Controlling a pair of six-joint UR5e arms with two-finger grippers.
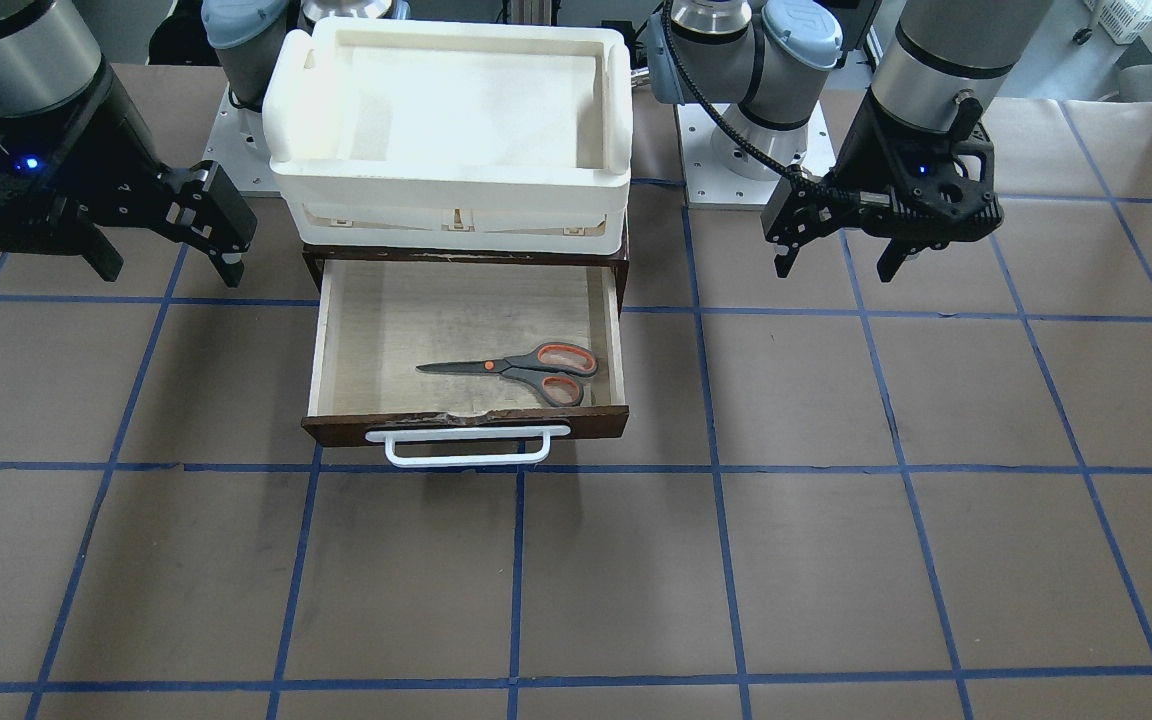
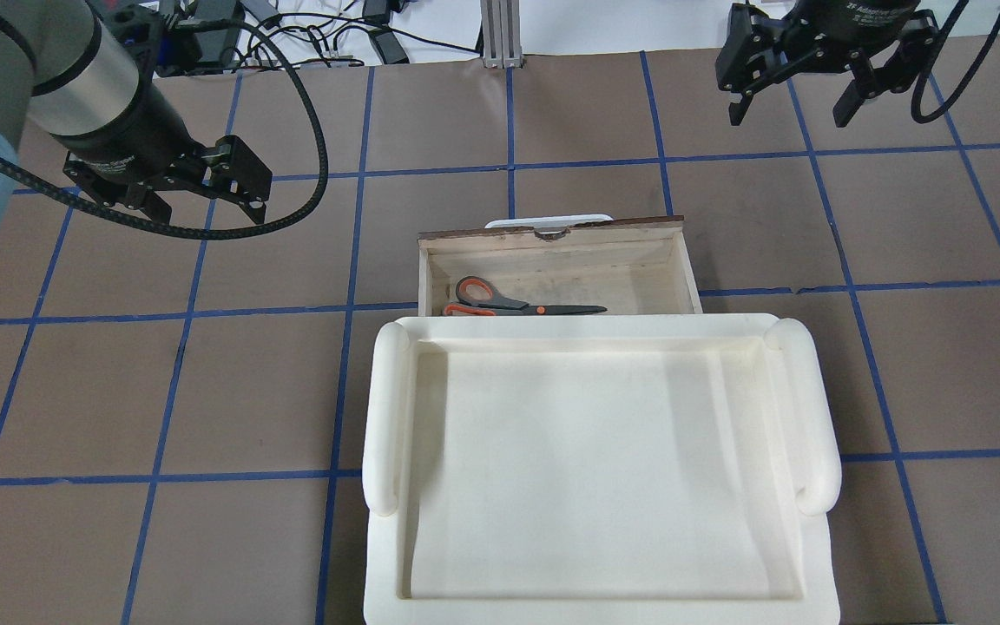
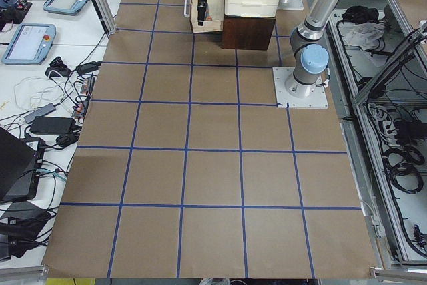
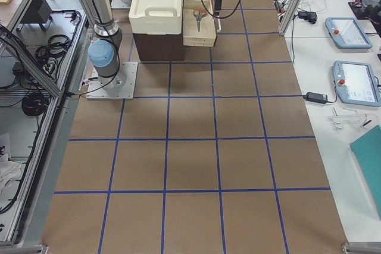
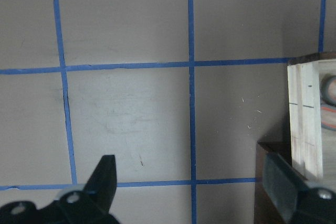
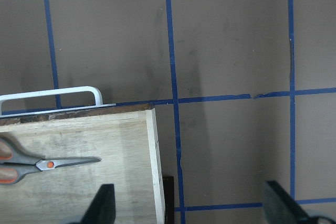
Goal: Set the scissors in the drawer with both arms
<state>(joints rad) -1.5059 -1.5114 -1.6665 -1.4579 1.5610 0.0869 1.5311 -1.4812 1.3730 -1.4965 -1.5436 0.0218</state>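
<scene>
A small pair of scissors (image 1: 521,370) with dark metal blades and grey handles lined orange-red lies flat on the scuffed pale wood floor of a shallow dark-brown wooden drawer (image 1: 466,421). The handles point toward the robot's left. The drawer is pulled out toward the operators' edge of the matte brown, blue-taped desk (image 1: 576,580), and its white bar handle (image 1: 466,448) sits on its front. A smooth cream-white plastic tray (image 1: 451,190) with rounded rims sits on top of the cabinet. The grey-silver left arm (image 1: 936,60) and right arm (image 1: 16,60) hang on either side of the drawer, clear of it. Both point downward with their jaws spread and holding nothing.
</scene>
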